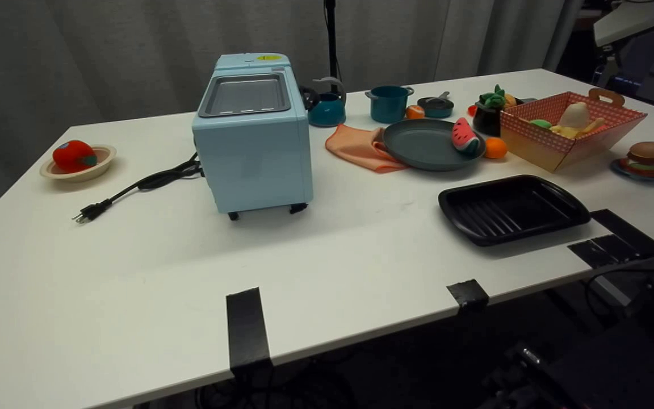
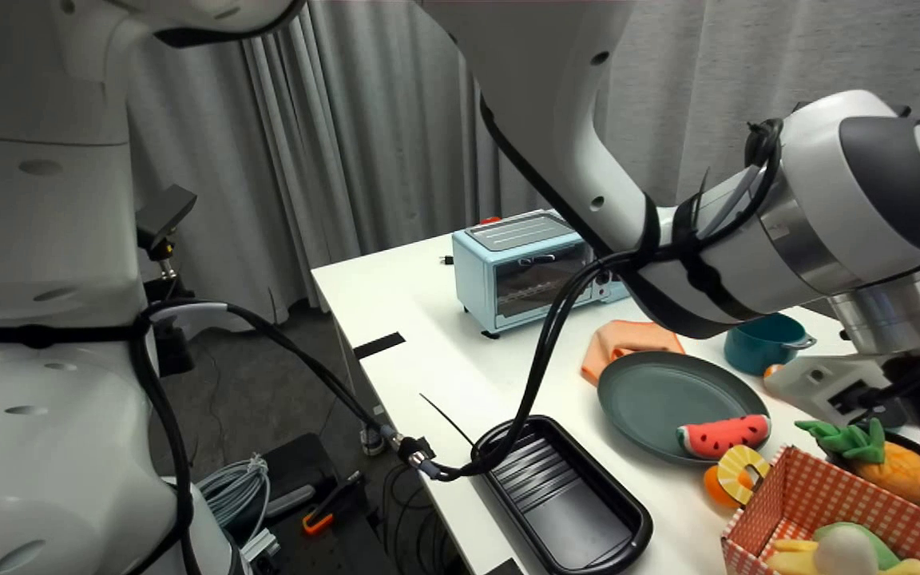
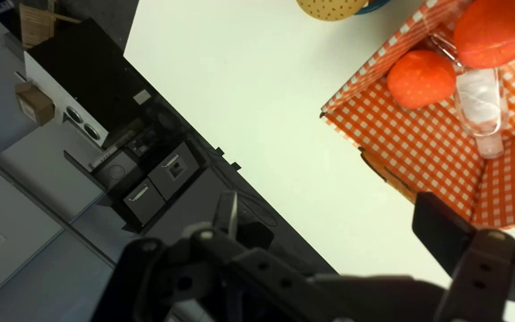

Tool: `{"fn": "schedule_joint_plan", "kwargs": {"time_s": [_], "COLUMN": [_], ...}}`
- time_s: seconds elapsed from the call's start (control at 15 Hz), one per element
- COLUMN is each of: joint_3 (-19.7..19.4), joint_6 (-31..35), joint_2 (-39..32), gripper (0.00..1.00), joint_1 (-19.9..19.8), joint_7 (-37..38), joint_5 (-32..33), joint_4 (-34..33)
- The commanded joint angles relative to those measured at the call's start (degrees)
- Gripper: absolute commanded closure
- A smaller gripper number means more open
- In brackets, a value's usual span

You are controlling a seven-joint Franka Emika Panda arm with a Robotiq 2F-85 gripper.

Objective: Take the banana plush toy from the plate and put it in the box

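1. Hand (image 3: 329, 210): spread wide, as shown in the wrist view.
2. Banana plush toy (image 1: 577, 122): located inside the box (image 1: 531, 142), near the right edge of the desk (image 1: 355, 250) in an exterior view.
3. Plate (image 1: 418, 143): carries a watermelon toy (image 1: 464, 136); sits between the far edge and the black pan (image 1: 514, 210).

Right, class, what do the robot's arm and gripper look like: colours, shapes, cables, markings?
The Franka Emika Panda arm is white and rounded, with dark round recesses, a dark grey cap and a silver band; black straps hold black cables along it. The Robotiq gripper is mostly black, with jointed fingers ending in flat tips. No lettering is legible.
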State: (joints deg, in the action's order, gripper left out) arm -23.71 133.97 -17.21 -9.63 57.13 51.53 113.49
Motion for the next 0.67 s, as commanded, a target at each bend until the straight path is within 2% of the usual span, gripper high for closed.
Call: {"fn": "schedule_joint_plan", "kwargs": {"time_s": [0.0, 0.07, 0.6], "joint_3": [2.39, 1.86, 1.92], "joint_6": [-0.80, -0.38, -0.36], "joint_2": [-2.85, -1.10, -2.42], "gripper": [0.00, 0.00, 0.00], "joint_1": [-2.94, -2.07, -2.31], "joint_7": [-0.10, 0.07, 0.00], "joint_5": [-5.45, -2.53, -4.42], "joint_4": [-4.91, -2.16, -3.87]}}
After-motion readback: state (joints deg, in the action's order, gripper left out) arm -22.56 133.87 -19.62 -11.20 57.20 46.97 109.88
